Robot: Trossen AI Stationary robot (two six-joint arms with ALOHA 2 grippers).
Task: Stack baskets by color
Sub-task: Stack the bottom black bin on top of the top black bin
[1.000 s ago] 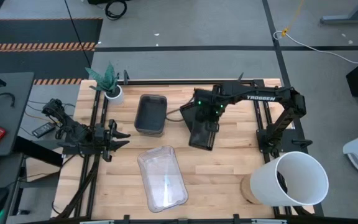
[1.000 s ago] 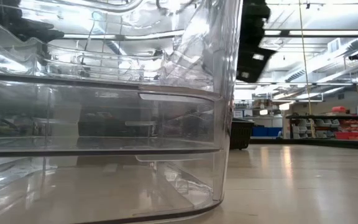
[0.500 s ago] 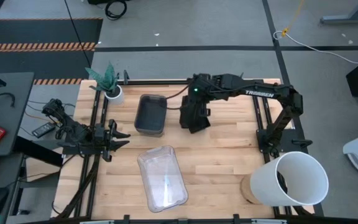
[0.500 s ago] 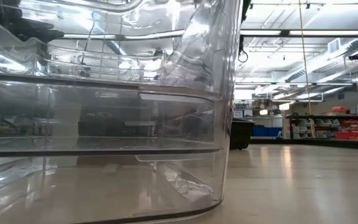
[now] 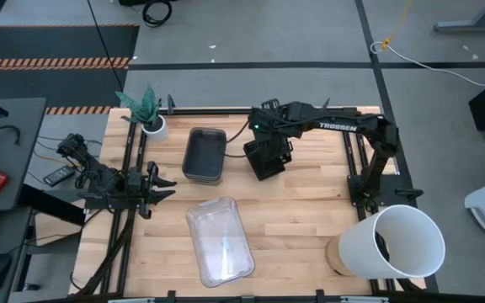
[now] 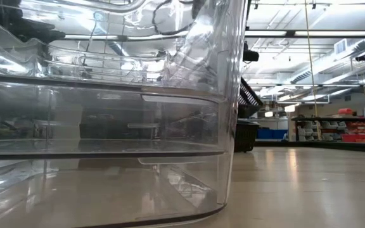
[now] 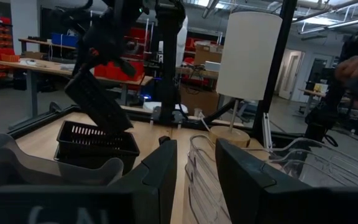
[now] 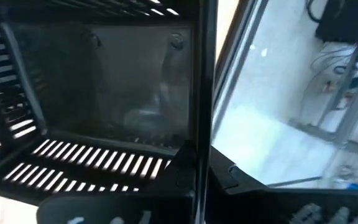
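My right gripper (image 5: 269,141) is shut on a black slotted tray (image 7: 98,102), which hangs tilted over a second black tray (image 7: 96,142) standing on the table. In the low view the held tray (image 6: 248,95) shows past the clear baskets' wall. To their left a stack of dark-grey baskets (image 5: 205,154) rests on the table. Clear baskets (image 5: 220,240), nested, sit near the front edge. My left gripper (image 5: 165,187) waits at the table's left edge, open and holding nothing. My right gripper pinches one side wall (image 8: 199,134) of the black slotted tray, one finger inside the tray and one outside. The fingers come slanting down from above. The tray is lifted clear and hangs tilted, its solid bottom (image 8: 98,163) on the inner finger's side.
A big white lamp (image 5: 394,242) stands at the front right corner. A small white plant pot (image 5: 152,126) sits at the far left. Bare wood lies between the clear baskets and the lamp.
My right gripper has moved toward the table's left and far edge with the black tray, rolling its wrist as it went. The tray has turned about and now hangs nearer the dark-grey baskets, above the other black tray.
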